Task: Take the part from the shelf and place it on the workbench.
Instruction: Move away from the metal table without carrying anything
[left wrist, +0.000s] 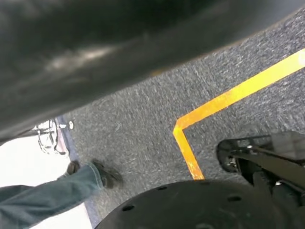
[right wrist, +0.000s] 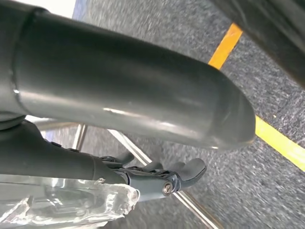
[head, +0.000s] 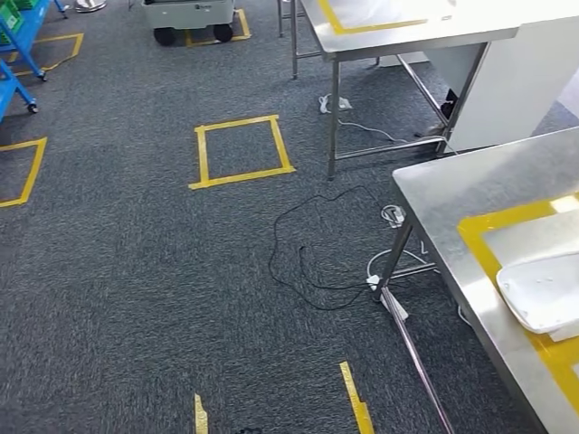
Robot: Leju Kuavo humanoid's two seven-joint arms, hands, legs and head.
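With the workbench (head: 437,194) to my right, I cannot tell whether my right hand (right wrist: 172,176) truly grips the plastic-wrapped part (right wrist: 72,202) beside it; it could slip.

A workshop floor: steel workbenches (head: 471,194), yellow tape squares (head: 242,152) on grey carpet (head: 137,289), blue trolley (head: 21,45).

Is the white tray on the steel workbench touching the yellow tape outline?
Touching. In the head view, the white tray lies over the yellow tape outline on the workbench.
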